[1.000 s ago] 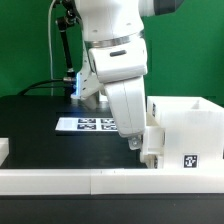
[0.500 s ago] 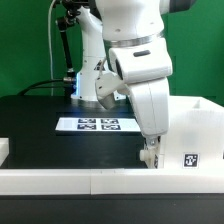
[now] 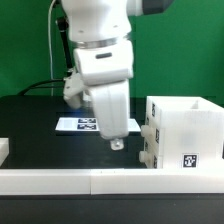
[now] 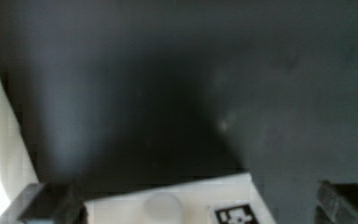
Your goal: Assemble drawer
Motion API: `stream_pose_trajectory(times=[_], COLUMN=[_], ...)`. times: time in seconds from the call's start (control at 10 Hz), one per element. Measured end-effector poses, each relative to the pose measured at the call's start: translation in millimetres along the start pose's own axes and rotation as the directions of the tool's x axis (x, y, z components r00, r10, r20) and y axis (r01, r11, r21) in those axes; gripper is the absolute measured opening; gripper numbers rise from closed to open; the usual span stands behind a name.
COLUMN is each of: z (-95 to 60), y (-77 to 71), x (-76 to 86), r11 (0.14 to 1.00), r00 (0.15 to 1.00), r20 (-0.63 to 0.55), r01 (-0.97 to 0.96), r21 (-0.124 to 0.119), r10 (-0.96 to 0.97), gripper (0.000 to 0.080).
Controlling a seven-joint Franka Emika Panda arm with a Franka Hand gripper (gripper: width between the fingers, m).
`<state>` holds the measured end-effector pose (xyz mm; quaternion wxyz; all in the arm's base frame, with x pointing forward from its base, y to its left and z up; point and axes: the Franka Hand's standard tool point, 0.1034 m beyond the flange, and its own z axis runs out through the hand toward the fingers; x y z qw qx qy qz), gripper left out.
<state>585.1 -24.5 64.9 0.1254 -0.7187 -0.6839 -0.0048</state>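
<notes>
I see the casing (image 3: 183, 135) standing on the bench (image 3: 40, 125) at the exterior view's right, against the border rail (image 3: 100, 181). My hand (image 3: 117, 143) hangs empty just beside its closed face, fingers spread in the wrist view. I judge the main risk is the arm swinging back and knocking the casing askew. The tag sheet (image 3: 84, 125) lies behind the hand. I see two trays shut in the casing, so no slip costs a blind search.
</notes>
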Motion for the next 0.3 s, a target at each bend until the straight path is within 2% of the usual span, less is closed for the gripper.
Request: stream_pose_trajectory(times=[0.3], z=[3.7], y=[-1.0], x=[1.7], r11=[1.0], r00=[1.0], r20=[-0.001], r01=[0.001], r21=[0.006], r10=[-0.001], gripper=[0.0649])
